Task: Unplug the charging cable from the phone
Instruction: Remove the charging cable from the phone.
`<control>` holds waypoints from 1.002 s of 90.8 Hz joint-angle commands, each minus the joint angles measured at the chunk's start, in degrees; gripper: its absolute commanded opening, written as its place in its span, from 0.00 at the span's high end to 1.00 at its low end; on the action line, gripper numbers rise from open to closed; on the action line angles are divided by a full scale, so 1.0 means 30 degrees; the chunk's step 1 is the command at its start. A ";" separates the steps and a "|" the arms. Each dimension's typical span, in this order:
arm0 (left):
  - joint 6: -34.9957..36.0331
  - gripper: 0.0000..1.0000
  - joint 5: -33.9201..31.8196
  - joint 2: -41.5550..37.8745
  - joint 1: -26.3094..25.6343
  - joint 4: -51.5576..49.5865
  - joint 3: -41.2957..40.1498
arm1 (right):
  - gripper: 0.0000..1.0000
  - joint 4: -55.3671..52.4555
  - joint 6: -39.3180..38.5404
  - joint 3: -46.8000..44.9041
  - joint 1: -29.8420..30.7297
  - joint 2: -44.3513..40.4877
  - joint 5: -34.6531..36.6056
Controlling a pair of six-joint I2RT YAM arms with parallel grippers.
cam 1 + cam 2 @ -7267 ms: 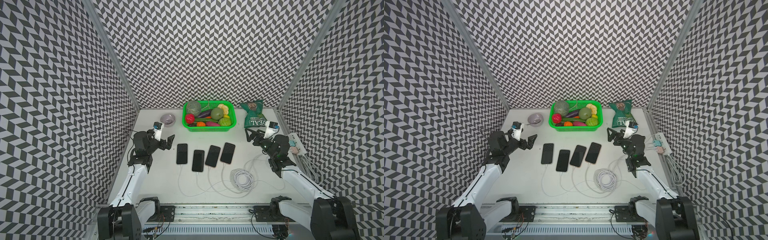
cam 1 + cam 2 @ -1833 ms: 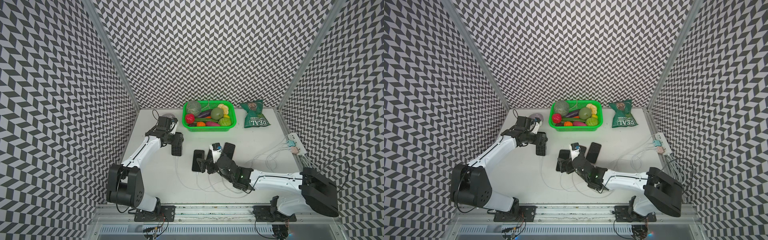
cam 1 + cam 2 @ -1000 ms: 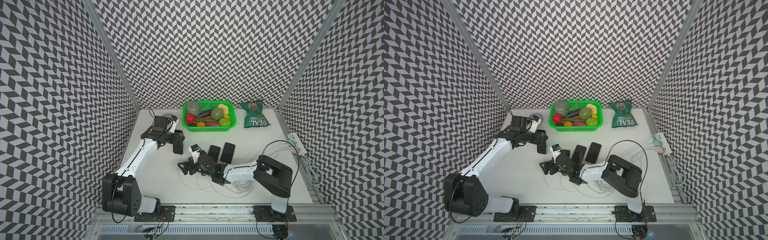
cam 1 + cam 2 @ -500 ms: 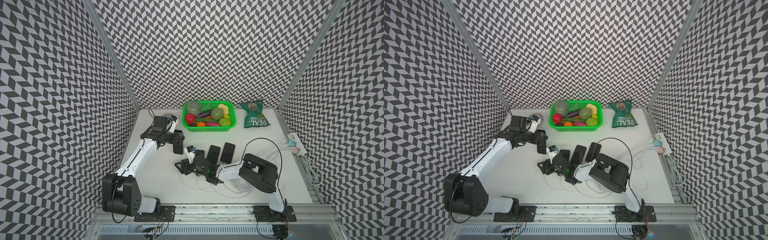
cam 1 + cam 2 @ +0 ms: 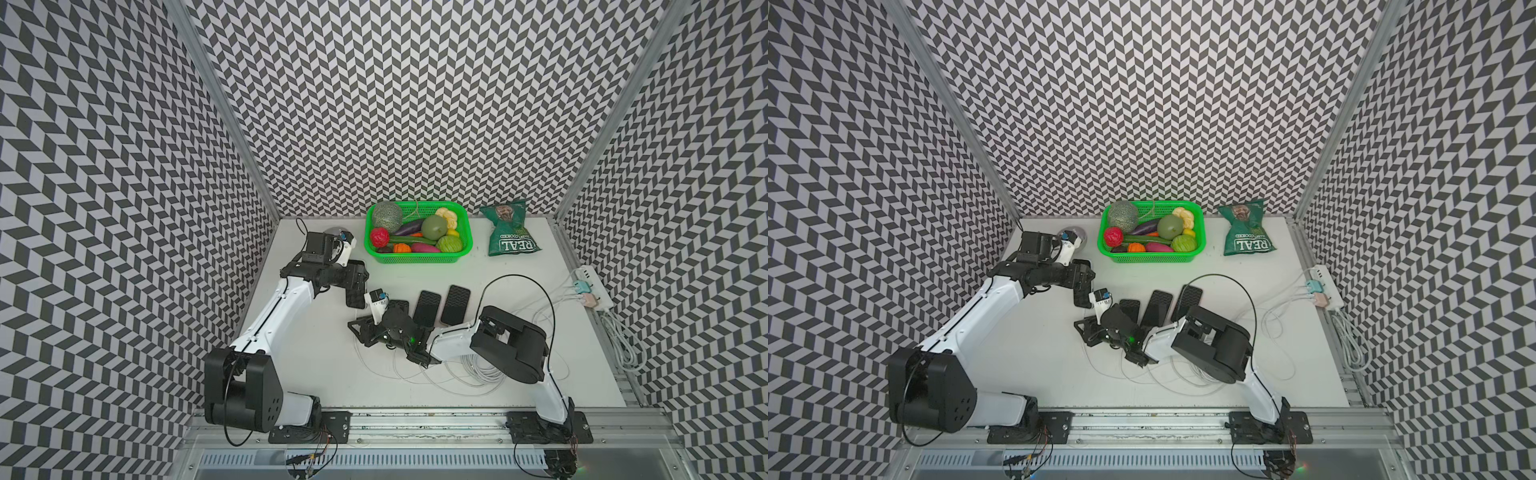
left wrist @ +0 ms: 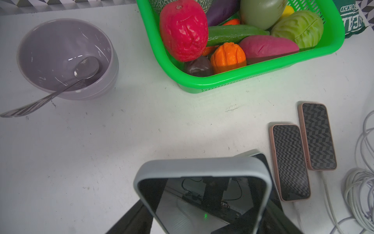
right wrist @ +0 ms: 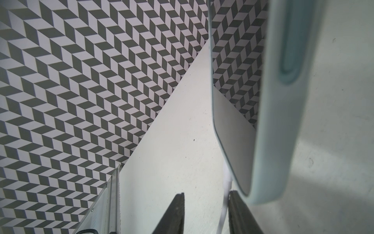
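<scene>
Nearest the front rail, loose white cord [image 5: 469, 368] lies in a round coil and slack loops on the matte white tabletop [image 5: 311, 374]. Just beyond it the right hand [image 7: 206, 194] reaches in low. Its flat dark fingers [image 7: 178, 206] stand apart with the thin white cable [image 7: 227, 183] between them, against one finger and clear of the other. The cable's plug meets the bottom edge of the phone [image 7: 283, 101], a glossy slab in a smooth, pale blue-grey case with rounded corners. The left hand [image 5: 356, 289] pinches that phone by its long sides and holds it tilted above the tabletop. Toward the left wall the tabletop is bare. On the opposite side three other phones [image 6: 290, 162] lie flat in a close row, two in pinkish cases. Farther back sit a glazed lilac bowl [image 6: 109, 81] with a metal spoon [image 6: 87, 67], a green mesh basket [image 6: 242, 78] of toy vegetables [image 6: 183, 30], and a crinkled green bag [image 5: 511, 232].
</scene>
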 commanded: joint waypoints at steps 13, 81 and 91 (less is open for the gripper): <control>0.0164 1.00 0.0633 -0.0759 0.0169 0.0346 0.0050 | 0.69 0.0422 -0.0086 0.0621 -0.0193 0.0631 0.0473; 0.0021 1.00 0.0545 -0.0518 0.0320 0.0686 -0.0020 | 0.99 0.0682 -0.0352 0.0507 -0.0236 0.0878 0.0130; -0.0036 1.00 0.0488 -0.0420 0.0307 0.0866 0.0043 | 1.00 0.0563 -0.0323 0.0530 -0.0220 0.0922 -0.0082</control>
